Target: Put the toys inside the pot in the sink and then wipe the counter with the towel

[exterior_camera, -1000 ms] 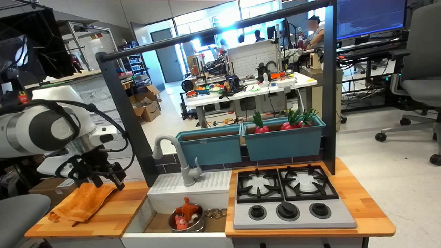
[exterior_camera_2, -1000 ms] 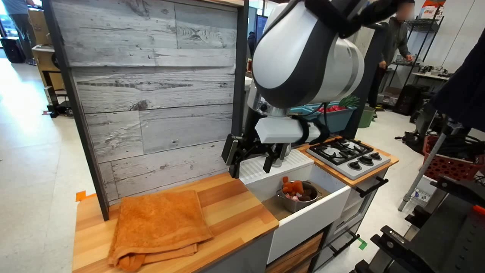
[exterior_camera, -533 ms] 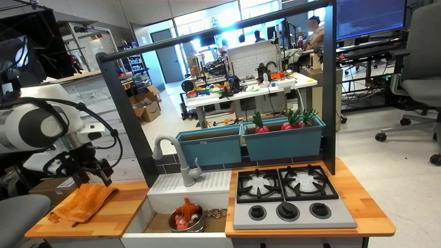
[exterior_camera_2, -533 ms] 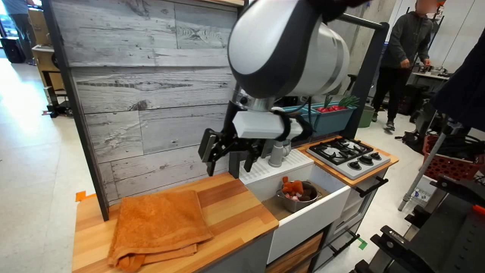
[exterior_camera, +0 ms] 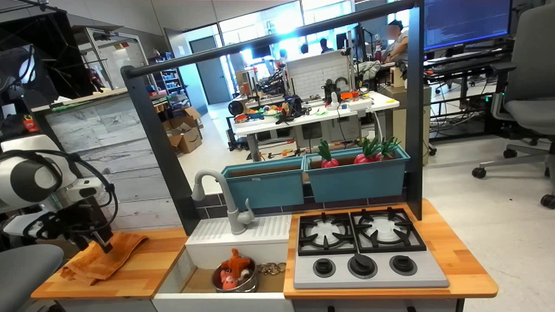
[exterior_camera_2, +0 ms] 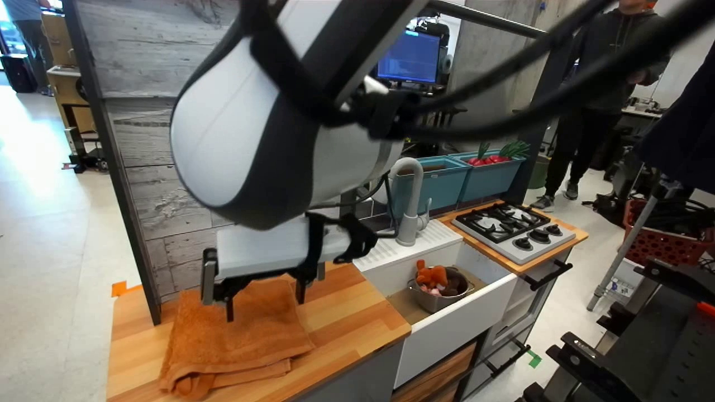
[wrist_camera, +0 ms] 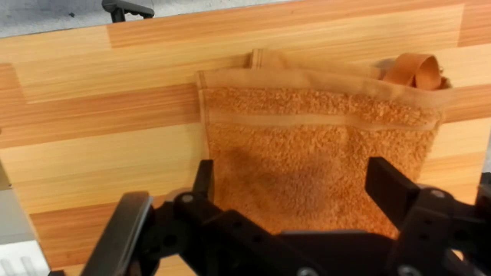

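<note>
my fingers (wrist_camera: 391, 191) spread wide, low in frame, orange towel (wrist_camera: 322, 147) right of centre, between and beyond them

No words, brands or numbers legible in any view. Marks only, placed from the black two-fingered gripper (exterior_camera: 94, 248). In an exterior view: brown open cardboard box (exterior_camera: 190, 141), above and picture-right of gripper, background, curved dark mark, no word readable. Teal rectangular planter (exterior_camera: 264, 193), farther right: tiny pale label (exterior_camera: 256, 179) under the front rim, illegible. Wide blue-lit monitor (exterior_camera: 466, 21), far upper right: text-like rows, too small. Small red patch (exterior_camera: 30, 125), upper left: yellowish marks, unreadable. In an exterior view, dark-framed blue screen (exterior_camera_2: 410, 56), above and picture-right of gripper: rows too fine to read.
</note>
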